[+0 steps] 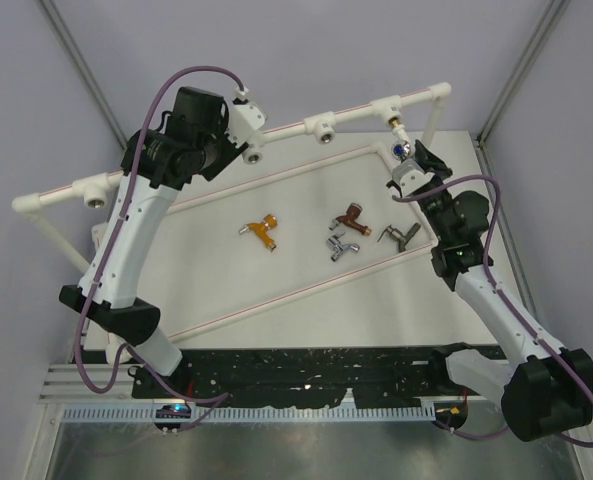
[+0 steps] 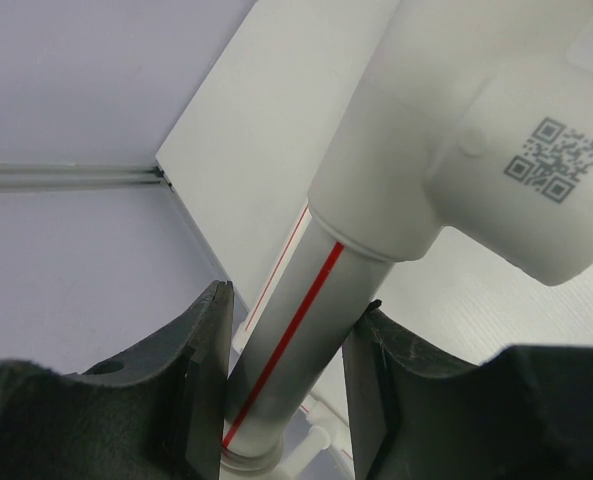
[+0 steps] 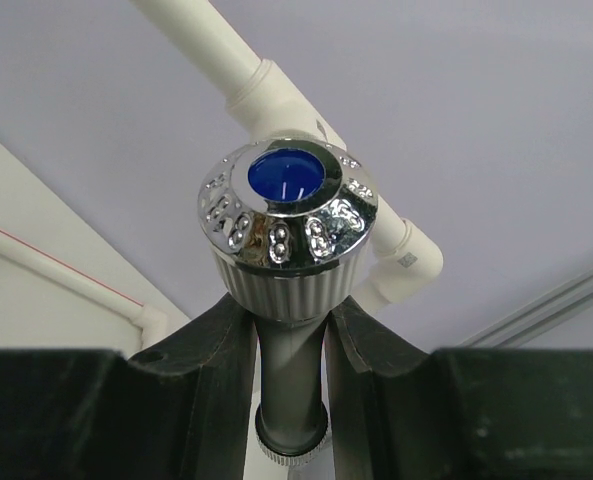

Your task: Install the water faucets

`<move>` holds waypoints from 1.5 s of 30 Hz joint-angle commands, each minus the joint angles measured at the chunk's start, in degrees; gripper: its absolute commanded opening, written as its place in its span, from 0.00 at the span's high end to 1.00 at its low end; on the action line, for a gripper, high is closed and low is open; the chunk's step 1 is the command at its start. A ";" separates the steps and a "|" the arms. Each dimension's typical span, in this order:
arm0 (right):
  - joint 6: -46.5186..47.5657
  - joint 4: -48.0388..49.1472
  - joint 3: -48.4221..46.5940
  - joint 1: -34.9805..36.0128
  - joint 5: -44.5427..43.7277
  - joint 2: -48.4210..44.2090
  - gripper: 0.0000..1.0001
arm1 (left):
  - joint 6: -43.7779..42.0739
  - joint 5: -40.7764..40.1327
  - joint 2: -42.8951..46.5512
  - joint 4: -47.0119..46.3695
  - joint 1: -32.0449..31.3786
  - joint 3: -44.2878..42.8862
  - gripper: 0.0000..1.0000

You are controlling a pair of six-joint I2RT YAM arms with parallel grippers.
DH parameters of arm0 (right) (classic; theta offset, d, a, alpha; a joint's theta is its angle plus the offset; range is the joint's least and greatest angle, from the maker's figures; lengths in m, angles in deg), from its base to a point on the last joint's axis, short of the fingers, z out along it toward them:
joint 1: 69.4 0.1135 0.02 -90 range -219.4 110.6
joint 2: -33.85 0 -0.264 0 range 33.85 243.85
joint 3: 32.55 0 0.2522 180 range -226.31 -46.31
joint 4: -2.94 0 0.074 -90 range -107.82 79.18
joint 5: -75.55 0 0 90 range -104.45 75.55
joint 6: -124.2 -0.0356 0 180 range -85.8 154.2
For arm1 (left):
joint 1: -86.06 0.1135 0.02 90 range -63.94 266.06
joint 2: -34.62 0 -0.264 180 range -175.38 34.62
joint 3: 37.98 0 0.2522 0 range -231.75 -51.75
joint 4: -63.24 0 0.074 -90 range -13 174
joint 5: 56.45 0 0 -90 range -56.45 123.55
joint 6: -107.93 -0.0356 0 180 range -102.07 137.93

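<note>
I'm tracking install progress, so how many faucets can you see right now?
5. On the table: orange-gold faucet, copper-brown faucet, chrome faucet, dark bronze-grey faucet. The fifth, a blue-capped faucet, sits in the right gripper at the pipe frame.

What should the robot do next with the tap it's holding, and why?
Probably turn the right gripper to screw its faucet into the tee socket: its brass end sits at that socket, and the left gripper clamps the pipe steady.

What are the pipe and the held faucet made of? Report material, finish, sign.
Pipe: probably plastic, matte white, smooth, with a red stripe. Faucet: cap mirror-bright chrome with a glossy blue insert, skirt ribbed dull grey; plated metal or plated plastic, cannot tell.
</note>
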 commanded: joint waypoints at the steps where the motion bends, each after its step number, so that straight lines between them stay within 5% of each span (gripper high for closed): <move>1: 2.26 -1.35 -1.31 -0.19 -1.49 -2.83 0.95 | 12.31 5.18 -2.40 2.69 0.37 -0.03 0.74; 31: 5.07 -3.11 -6.15 -0.01 0.27 0.60 0.95 | 12.40 5.71 -2.75 3.13 0.37 -0.29 0.74; 45: 19.92 -6.19 -6.32 1.56 -3.42 2.71 0.95 | 12.49 6.33 -2.49 3.04 0.37 -0.21 0.74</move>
